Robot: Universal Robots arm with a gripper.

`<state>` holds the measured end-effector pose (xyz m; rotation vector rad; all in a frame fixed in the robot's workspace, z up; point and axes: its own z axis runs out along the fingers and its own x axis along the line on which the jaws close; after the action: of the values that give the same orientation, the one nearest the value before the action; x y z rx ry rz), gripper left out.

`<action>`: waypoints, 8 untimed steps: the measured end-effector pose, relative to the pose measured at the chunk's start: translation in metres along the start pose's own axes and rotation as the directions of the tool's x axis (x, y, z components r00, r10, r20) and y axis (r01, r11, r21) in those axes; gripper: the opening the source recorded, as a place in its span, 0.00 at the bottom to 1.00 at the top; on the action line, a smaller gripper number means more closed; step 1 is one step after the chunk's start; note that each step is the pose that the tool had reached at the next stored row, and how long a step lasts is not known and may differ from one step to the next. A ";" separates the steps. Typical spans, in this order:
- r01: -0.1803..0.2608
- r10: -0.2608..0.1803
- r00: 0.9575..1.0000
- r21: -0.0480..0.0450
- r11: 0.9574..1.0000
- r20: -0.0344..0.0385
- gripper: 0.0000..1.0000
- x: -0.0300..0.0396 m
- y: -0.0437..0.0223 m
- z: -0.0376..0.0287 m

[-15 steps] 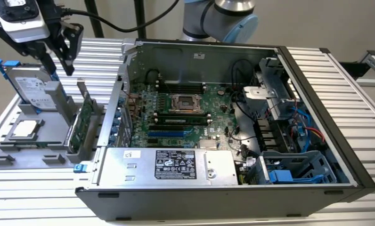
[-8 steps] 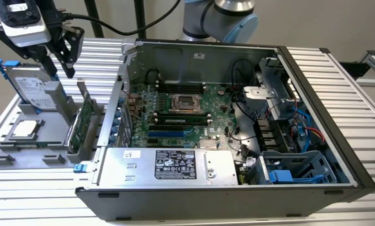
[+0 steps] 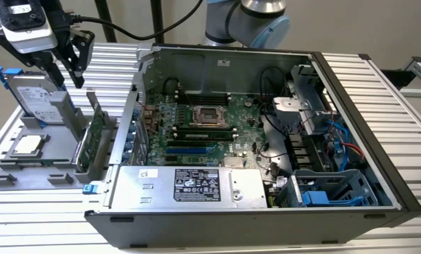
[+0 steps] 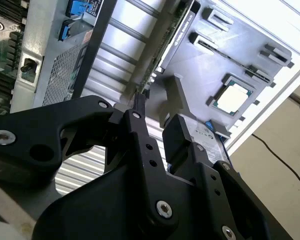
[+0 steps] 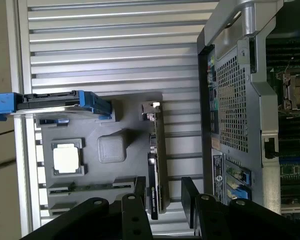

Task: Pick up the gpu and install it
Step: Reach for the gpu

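Observation:
The gpu stands on its long edge in a slot of the grey parts holder, at the exterior view's left, just outside the open computer case. It shows edge-on as a thin green board in the first wrist view, and as a slanted green edge in the second wrist view. My gripper hangs above the holder, higher than the card and over its far end. Its black fingers stand open on either side of the card's line, touching nothing and with nothing between them.
A silver hard drive with blue tabs stands upright in the holder beside the gripper. A processor chip lies flat in the holder. Inside the case the motherboard lies exposed, with one blue slot near the silver power supply. The table is ribbed metal.

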<state>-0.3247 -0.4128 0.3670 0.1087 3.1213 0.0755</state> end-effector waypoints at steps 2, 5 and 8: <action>0.000 0.000 1.000 0.000 1.000 0.000 1.00 -0.0002 -0.0011 0.0004; 0.000 0.000 1.000 0.000 1.000 0.000 1.00 -0.0006 -0.0027 0.0013; 0.000 0.000 1.000 0.000 1.000 0.000 1.00 -0.0008 -0.0050 0.0024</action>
<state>-0.3242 -0.4177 0.3644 0.1087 3.1214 0.0753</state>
